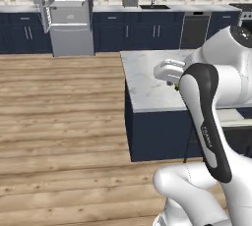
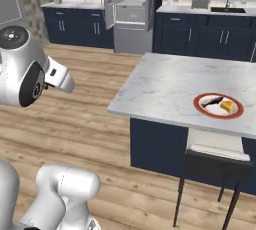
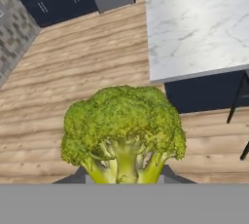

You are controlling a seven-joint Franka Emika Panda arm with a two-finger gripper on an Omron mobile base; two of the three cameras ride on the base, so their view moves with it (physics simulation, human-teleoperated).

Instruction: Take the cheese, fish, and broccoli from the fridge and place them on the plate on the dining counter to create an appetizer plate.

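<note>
A bumpy yellow-green broccoli [image 3: 124, 125] sits close in the hand view, and my gripper [image 3: 124, 175] is shut on its stalk, above the wood floor beside the dining counter [image 3: 194, 23]. On that marble counter [image 2: 165, 84] lies the red-rimmed plate [image 2: 197, 106]. The dark fish [image 2: 212, 101] and the yellow cheese [image 2: 227, 107] rest on the plate. My hand [image 1: 169, 70] hovers at the counter's near left side. The grey fridge [image 1: 69, 14] stands at the far wall with its upper doors open, and it is also seen in the right base view [image 2: 131, 9].
A dark stool with a white seat [image 2: 215, 154] is tucked under the counter below the plate. Navy cabinets, a sink [image 1: 154, 7] and a dishwasher [image 1: 195, 28] line the back wall. Open wood floor [image 1: 59, 112] stretches between fridge and island.
</note>
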